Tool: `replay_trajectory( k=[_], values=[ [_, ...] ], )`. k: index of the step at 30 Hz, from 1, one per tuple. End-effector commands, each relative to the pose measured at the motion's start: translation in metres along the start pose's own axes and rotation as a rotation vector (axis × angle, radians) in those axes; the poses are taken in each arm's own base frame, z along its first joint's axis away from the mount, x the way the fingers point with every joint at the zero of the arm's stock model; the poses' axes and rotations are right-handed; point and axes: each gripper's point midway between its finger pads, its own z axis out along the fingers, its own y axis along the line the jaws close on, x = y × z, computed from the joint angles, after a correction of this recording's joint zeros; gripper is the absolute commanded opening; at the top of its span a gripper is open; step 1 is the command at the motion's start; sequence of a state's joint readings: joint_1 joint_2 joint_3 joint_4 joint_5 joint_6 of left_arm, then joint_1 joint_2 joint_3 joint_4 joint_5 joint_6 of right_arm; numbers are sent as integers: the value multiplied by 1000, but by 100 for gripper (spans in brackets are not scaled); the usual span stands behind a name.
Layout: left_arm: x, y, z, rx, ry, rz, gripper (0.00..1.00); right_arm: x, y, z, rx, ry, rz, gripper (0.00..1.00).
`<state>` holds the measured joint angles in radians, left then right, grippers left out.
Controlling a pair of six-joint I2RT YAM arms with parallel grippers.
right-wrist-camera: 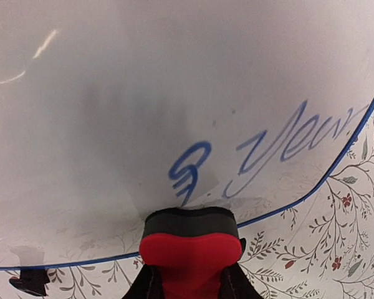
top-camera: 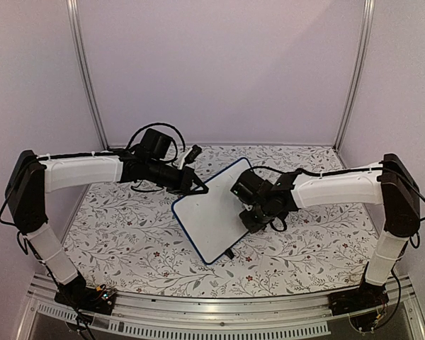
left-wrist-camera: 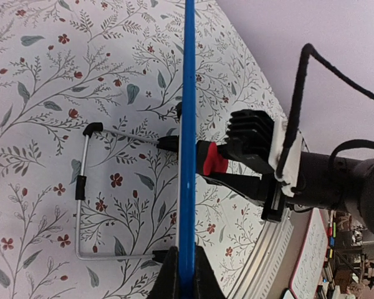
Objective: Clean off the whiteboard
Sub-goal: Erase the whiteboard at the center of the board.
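The whiteboard, white with a thin dark-blue frame, is held tilted above the middle of the table. My left gripper is shut on its left edge; in the left wrist view the fingers clamp the blue frame, seen edge-on. My right gripper is shut on a red eraser with a dark felt face, and the felt presses against the board face near its lower rim. Blue handwriting lies just beyond the eraser. To its left the board looks faintly smudged. The eraser also shows in the left wrist view.
A thin metal wire stand hangs from the board's back over the floral tablecloth. A small black foot sits at the board's lower rim. A metal rail runs along the near edge, and plain walls enclose the table.
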<state>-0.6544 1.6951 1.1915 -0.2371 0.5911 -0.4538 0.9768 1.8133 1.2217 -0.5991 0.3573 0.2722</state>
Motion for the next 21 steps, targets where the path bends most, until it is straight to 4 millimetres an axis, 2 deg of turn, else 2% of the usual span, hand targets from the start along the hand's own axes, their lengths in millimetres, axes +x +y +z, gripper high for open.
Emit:
replay_trajectory(
  k=[1, 3, 6, 14, 21],
  values=[
    [8, 1, 8, 9, 19, -5, 0, -46, -8, -13, 13, -111, 26, 25],
    [8, 2, 8, 8, 18, -6, 0, -52, -10, -15, 16, -120, 20, 25],
    [8, 2, 8, 8, 18, -4, 0, -50, -12, -11, 18, -110, 17, 25],
    [9, 3, 9, 9, 23, -10, 0, -6, -14, 9, 12, -28, 25, 25],
    [10, 3, 10, 10, 26, -12, 0, 7, -15, 6, 0, -18, 52, 25]
  ],
)
